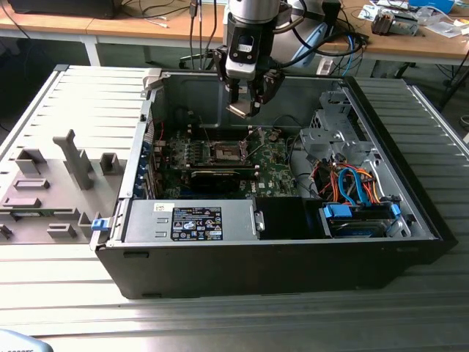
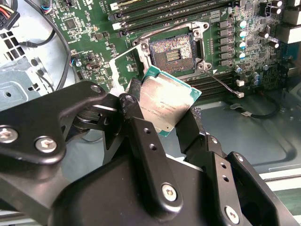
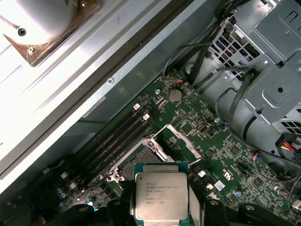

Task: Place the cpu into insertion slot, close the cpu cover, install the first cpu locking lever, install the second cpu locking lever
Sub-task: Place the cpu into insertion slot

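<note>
Cpu [image 1: 239, 110] sits clamped in gripper [image 1: 249, 104] in exterior view, up inside open case [image 1: 293, 264], well above green board [image 1: 277, 172] and slot [image 1: 227, 152], not seated

Second wrist view: gripper [image 2: 163, 109] is closed on cpu [image 2: 171, 96], black fingers [image 2: 141, 136] pinching two opposite edges, silvery top showing, chip tilted. Slot [image 2: 171, 51] lies bare and dark beyond it, apart from the chip

First wrist view: cpu [image 3: 161, 197] sits between the fingers [image 3: 117, 209] of gripper [image 3: 162, 212], top side facing camera. Slot [image 3: 140, 159] shows just past its far edge, uncovered. Cover [image 3: 184, 140] stands raised open beside slot. Drive cage [image 3: 263, 70] is off to one side of board [image 3: 225, 165]
</note>
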